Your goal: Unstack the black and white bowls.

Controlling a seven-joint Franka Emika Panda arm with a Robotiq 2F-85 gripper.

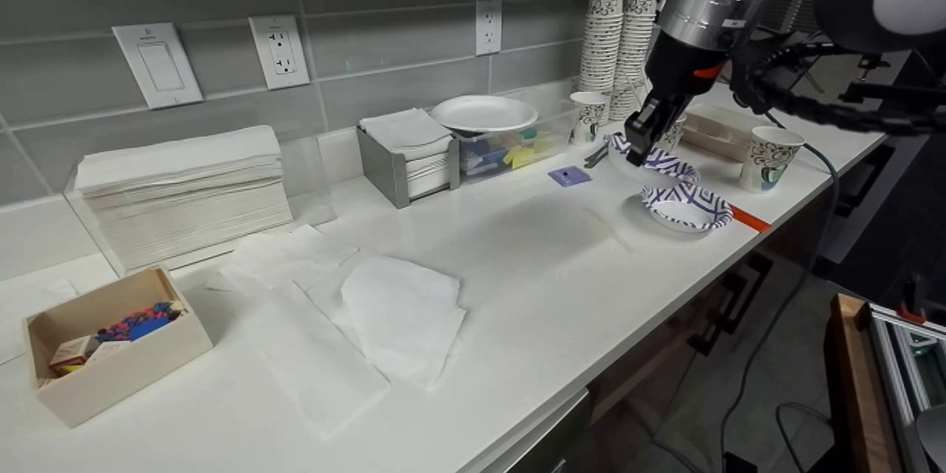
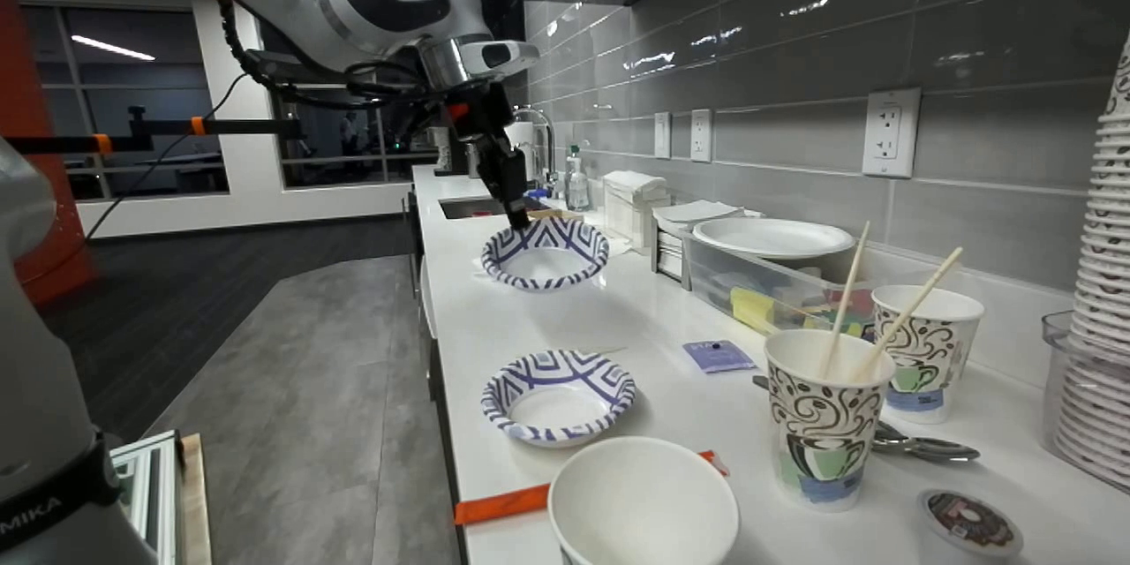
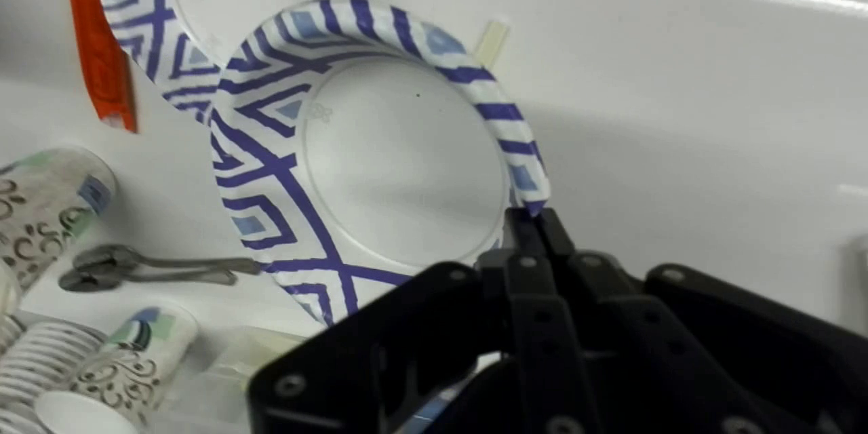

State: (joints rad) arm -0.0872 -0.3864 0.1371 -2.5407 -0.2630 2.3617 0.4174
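1. The gripper [image 3: 539, 226] has its fingertips [image 3: 521, 229] pressed together on the rim of a blue-and-white patterned paper bowl [image 3: 407, 156]; the wrist view shows the pinch plainly.
2. In an exterior view that bowl hangs raised, bare counter [image 2: 653, 318] showing between it and the second patterned bowl [image 2: 558, 409], which rests beside an orange-red strip [image 2: 501, 505]; in the wrist view the two overlap.
3. Two thin wooden sticks [image 2: 914, 310] stand in a printed paper cup [image 2: 825, 450], seen in an exterior view but not the wrist view.
4. An exterior view looks into a wooden box [image 1: 140, 363] holding small cartons [image 1: 72, 356].
5. "MIKA" reads on the robot arm [image 2: 35, 424]; print on the light switch [image 1: 159, 66] is too small to tell.
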